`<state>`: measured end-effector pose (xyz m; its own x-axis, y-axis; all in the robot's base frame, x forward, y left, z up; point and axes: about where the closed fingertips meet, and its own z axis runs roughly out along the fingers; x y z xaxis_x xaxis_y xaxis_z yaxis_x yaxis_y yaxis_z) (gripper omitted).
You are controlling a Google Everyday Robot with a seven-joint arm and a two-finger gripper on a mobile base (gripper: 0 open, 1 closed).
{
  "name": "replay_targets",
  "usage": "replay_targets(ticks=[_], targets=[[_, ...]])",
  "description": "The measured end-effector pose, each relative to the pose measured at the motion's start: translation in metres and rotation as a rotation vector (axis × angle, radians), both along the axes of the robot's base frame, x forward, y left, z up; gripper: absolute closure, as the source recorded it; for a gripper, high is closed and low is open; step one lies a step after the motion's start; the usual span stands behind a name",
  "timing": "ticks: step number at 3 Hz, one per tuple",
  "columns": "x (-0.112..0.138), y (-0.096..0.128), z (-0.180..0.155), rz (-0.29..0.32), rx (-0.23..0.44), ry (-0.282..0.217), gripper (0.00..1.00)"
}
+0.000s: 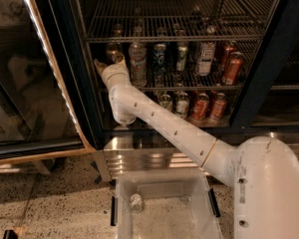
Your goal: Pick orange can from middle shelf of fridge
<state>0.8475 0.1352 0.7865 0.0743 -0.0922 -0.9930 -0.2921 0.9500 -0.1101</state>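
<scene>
The orange can point(112, 50) stands at the far left of the middle shelf point(209, 87), a dark wire rack inside the black-framed fridge point(261, 73). It is a dull brownish can, and only its upper part shows behind my wrist. My gripper point(108, 63) is at the end of the white arm, reaching into the fridge right at the can, in front of and just below its top. A clear bottle point(138, 61) stands just right of the can.
The same shelf holds dark cans point(160, 59), a white-labelled can point(205, 59) and red-orange cans point(233, 67). More cans point(200, 106) stand on the level below. The glass door point(35, 83) is swung open at left. A pale bin point(164, 210) sits on my base.
</scene>
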Motion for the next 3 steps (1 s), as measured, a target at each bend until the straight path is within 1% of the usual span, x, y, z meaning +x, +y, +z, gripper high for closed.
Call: replay_targets(ticks=[2, 3], targets=[[0.004, -0.006, -0.003, -0.055, -0.004, 0.005, 0.40], [0.035, -0.004, -0.002, -0.080, -0.035, 0.022, 0.42]])
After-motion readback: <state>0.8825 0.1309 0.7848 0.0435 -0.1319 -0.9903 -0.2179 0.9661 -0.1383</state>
